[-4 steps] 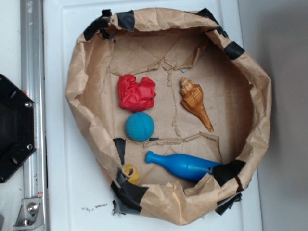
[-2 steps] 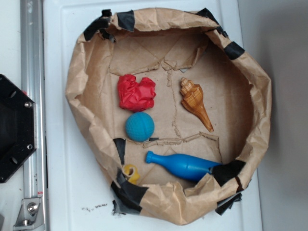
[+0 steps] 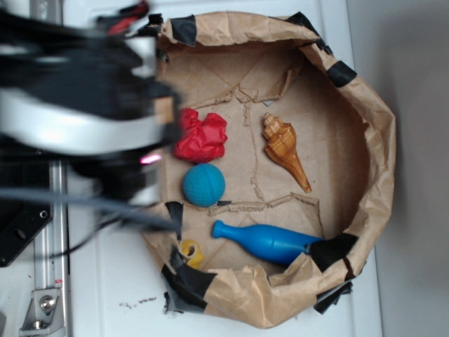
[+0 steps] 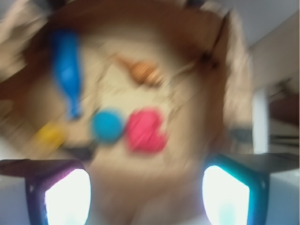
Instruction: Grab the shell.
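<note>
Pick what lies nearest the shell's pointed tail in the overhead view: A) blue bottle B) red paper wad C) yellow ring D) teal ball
A: in the exterior view the shell lies with its tail pointing down and to the right, ending just above the blue bottle; the red paper wad, the teal ball and the yellow ring all sit farther to the left.

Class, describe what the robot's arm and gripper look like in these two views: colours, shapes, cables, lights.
Exterior view: the arm is a blurred black-and-silver-grey bulk with a small pink light and thin dark cables trailing below. Wrist view: the gripper shows two blocky fingers with bright white pads, one edged purple, the other teal.
</note>
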`<act>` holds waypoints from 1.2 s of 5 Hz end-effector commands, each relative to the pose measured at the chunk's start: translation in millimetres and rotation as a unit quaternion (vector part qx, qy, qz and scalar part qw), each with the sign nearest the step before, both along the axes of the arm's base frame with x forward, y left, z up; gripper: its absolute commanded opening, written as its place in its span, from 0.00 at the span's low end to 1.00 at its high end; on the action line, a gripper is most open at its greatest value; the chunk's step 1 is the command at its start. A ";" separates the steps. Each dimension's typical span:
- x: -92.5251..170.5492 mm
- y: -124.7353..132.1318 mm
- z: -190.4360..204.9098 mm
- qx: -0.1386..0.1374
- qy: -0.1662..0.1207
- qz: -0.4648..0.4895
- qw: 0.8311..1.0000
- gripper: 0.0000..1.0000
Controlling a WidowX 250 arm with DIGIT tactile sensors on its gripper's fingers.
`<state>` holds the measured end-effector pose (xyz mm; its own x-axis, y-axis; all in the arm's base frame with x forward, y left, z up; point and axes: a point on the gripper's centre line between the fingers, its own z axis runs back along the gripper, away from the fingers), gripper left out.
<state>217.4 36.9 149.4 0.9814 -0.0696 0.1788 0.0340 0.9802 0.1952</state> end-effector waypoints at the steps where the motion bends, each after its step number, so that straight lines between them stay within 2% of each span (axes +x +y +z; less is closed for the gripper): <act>1: 49.0 -10.9 -31.7 -0.013 -0.057 -0.123 0.991 1.00; 2: 62.8 6.4 -57.0 -0.040 -0.049 -0.156 0.986 1.00; 3: 77.2 16.0 -87.5 -0.044 -0.034 -0.174 0.983 1.00; 4: 84.7 18.3 -108.8 -0.039 -0.015 -0.173 0.984 1.00; 5: 94.9 16.7 -118.4 -0.028 -0.007 -0.160 0.987 0.89; 6: 101.6 15.0 -119.6 -0.015 -0.009 -0.155 0.988 0.00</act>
<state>309.2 60.4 21.6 0.9254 -0.3387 0.1698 0.3150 0.9369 0.1520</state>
